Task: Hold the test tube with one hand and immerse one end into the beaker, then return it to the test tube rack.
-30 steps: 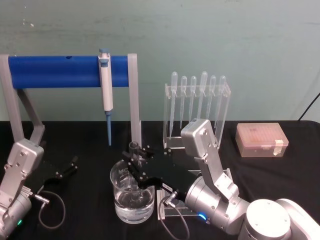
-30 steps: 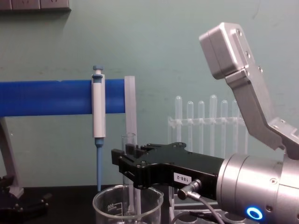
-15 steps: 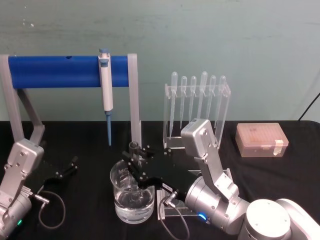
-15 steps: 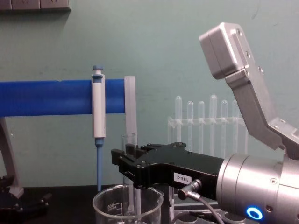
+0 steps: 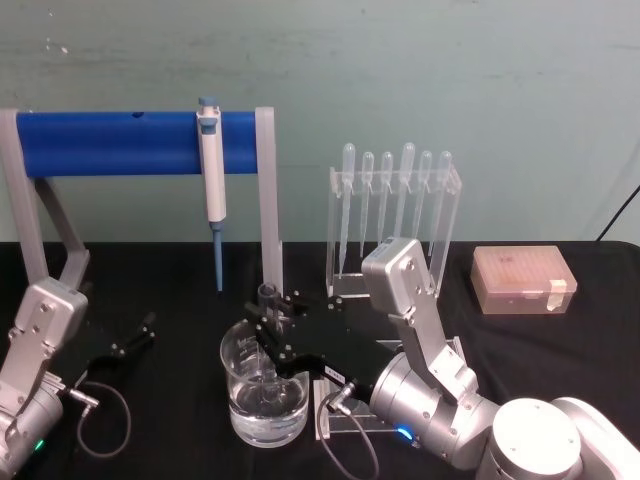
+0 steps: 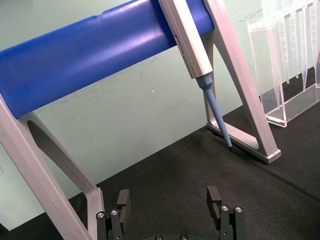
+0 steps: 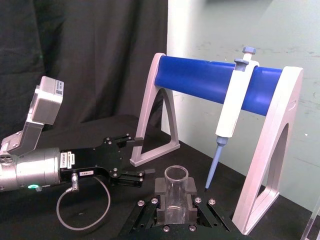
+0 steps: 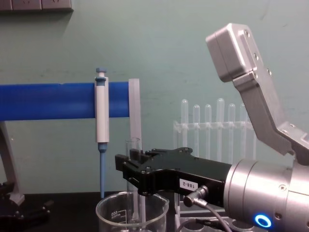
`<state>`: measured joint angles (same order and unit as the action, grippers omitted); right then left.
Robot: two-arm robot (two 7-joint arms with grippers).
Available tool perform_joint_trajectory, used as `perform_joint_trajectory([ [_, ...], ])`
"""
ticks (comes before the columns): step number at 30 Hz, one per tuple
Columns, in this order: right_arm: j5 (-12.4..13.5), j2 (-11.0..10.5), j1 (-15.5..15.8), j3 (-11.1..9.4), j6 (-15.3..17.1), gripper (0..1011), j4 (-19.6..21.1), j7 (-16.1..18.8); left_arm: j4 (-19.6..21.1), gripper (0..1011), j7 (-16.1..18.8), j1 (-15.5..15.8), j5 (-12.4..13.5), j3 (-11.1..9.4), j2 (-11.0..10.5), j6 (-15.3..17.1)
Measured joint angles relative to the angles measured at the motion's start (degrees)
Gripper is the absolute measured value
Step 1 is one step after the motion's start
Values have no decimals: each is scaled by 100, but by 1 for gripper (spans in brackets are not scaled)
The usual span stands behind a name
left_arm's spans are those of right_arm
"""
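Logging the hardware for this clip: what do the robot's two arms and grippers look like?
Both arms are silver-grey metal, boxy links ending in cylindrical wrists. The right gripper and left gripper are black and flat-jawed, with small screws. The right carries a white label and a blue glowing ring; grey cables loop from both wrists.

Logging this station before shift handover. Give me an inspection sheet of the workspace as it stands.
Surface: table covered in black cloth; no spills seen.
Job's things: test tube upright, lower end inside beaker of clear liquid; clear rack beside it.
Clutter: pipettor on blue stand, dropper rack, plastic box.
Grippers: right gripper shut on test tube over the beaker; left gripper open, parked low at left.
Cables: cable loop by left gripper; plugged cable at right wrist.
Surroundings: green wall.
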<state>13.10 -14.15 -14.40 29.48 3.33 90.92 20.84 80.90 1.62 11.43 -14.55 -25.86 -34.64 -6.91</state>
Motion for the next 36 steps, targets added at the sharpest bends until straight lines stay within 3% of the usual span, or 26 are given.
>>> perform_joint_trajectory([
  [36, 0, 0, 0, 0, 0, 224, 0, 0, 0, 1000, 0, 0, 0, 0, 0, 0],
])
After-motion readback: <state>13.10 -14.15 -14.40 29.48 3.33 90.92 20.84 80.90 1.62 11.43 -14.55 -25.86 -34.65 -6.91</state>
